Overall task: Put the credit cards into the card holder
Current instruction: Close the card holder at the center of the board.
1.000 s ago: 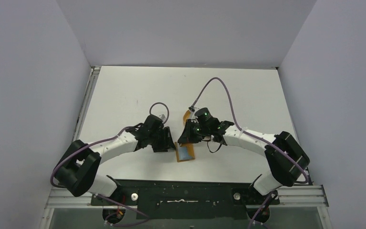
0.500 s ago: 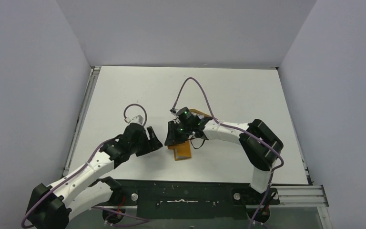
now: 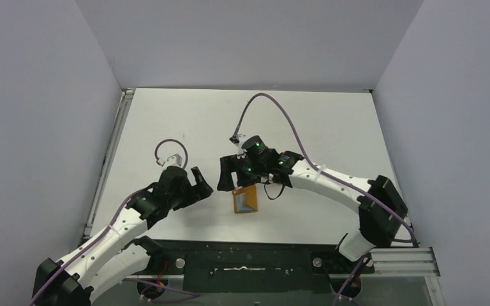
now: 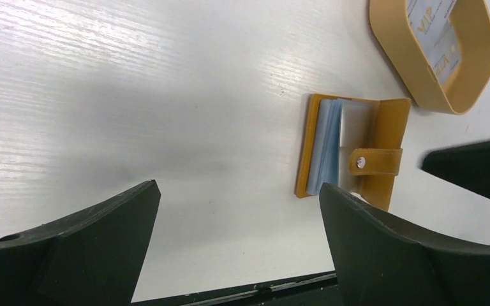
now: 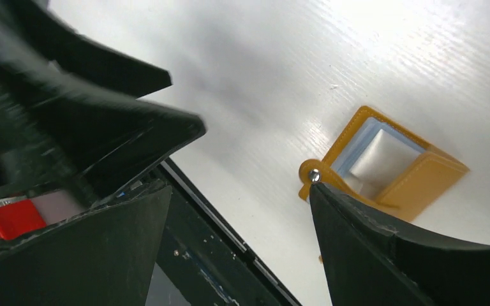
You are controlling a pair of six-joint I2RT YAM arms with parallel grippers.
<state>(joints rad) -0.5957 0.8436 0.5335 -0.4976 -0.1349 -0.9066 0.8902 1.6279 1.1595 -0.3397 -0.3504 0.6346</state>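
Note:
The orange-brown card holder (image 3: 245, 200) lies on the white table between my two grippers, its cover folded partly over. Its pockets are pale blue, and the snap tab (image 4: 373, 162) hangs loose across the front. My left gripper (image 3: 199, 184) is open to the holder's left, apart from it, with nothing between its fingers (image 4: 237, 189). My right gripper (image 3: 228, 173) is open just above the holder's far left corner. One of the right fingertips (image 5: 322, 194) is next to the snap tab (image 5: 311, 173). The holder (image 5: 395, 167) rests free.
A tan oval tray (image 4: 415, 89) with white printed cards (image 4: 435, 38) in it stands just beyond the holder. In the top view the right arm hides it. The black base rail (image 3: 249, 258) runs along the table's near edge close to the holder.
Both grippers have opened. The left arm drew back to the left, away from the holder. The right gripper let go of the holder, whose cover now stands half open.

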